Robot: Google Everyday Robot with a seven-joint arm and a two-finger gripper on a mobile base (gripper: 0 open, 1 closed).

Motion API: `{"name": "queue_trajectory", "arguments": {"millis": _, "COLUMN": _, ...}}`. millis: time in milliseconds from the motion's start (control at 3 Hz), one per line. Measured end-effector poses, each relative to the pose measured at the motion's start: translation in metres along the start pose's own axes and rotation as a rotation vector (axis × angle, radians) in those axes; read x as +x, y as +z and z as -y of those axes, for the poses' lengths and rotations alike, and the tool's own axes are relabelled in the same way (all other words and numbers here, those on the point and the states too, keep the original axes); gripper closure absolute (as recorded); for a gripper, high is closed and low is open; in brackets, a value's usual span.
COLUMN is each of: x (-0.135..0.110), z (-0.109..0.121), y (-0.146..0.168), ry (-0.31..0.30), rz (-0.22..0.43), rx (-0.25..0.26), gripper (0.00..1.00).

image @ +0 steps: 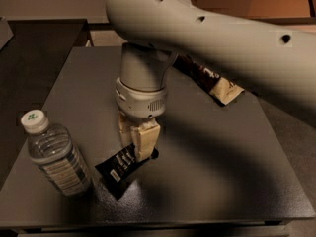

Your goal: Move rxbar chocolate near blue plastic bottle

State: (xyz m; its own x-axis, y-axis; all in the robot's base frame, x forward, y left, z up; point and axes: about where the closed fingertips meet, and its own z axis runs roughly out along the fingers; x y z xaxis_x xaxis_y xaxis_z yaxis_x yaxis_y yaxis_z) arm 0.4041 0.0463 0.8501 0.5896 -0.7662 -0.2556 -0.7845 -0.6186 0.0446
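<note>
Camera view has my end effector [139, 141] letting go of the upper end of the rxbar [121, 166], whose long axis slants down toward the picture's left, where the bottle [55, 157] stands near its low end on the surface [222, 162].

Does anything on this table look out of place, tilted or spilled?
Nothing is spilled or damaged. Only the rxbar chocolate is askew: the hand is letting go of its upper end, so it slants down toward the table. The blue plastic bottle stands upright, capped.
</note>
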Motion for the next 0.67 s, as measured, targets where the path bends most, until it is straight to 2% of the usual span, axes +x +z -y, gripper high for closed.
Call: {"name": "queue_trajectory", "arguments": {"millis": 667, "x": -0.0029, "z": 0.0075, "y": 0.0009, "ry": -0.003, "rz": 0.0, "rx": 0.012, "gripper": 0.12}}
